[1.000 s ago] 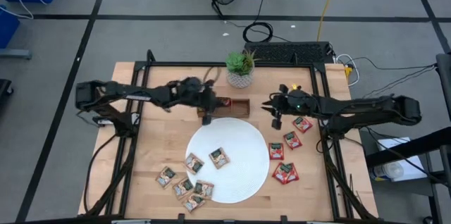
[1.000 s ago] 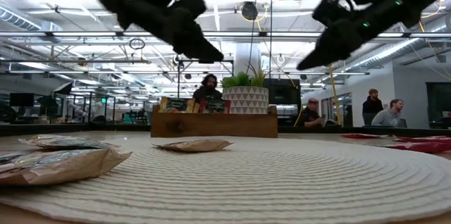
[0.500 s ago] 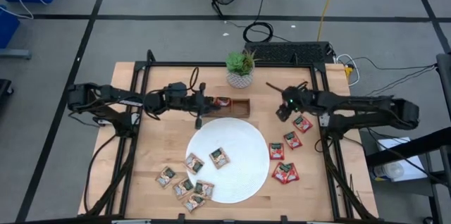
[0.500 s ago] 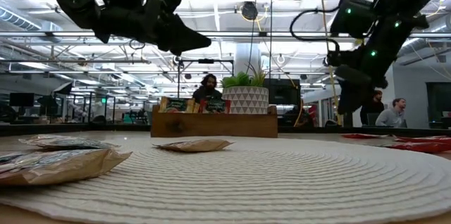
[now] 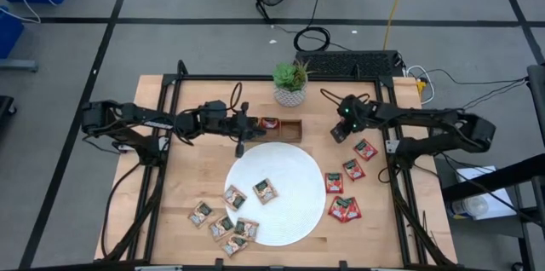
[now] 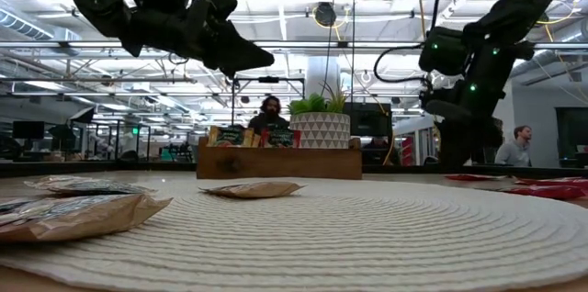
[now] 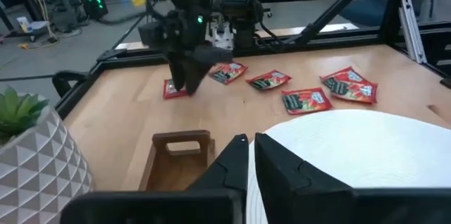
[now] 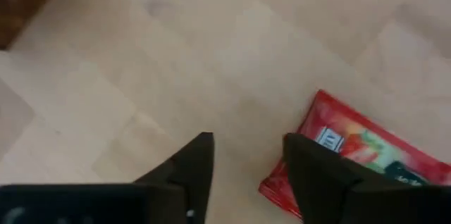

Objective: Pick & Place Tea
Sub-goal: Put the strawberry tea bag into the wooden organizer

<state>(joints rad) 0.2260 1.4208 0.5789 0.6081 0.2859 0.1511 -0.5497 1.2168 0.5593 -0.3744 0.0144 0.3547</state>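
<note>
a red sachet (image 8: 366,150) lies flat on the table (image 5: 192,177), just beside one tip of the right gripper (image 8: 243,155), whose fingers stand apart and empty above the wood. other red sachets (image 5: 344,209) lie near it, right of the plate (image 5: 294,203). tan sachets (image 5: 223,224) sit on and by the plate's left. the left gripper (image 7: 251,146), nearly closed and empty, hangs by the tray (image 7: 182,155).

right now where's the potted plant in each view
high view: potted plant at the far edge of the table, centre.
low view: middle, behind the wooden tray.
left wrist view: lower left corner.
right wrist view: not in it.
shared landmark: the wooden tray, right beside the plant.
</note>
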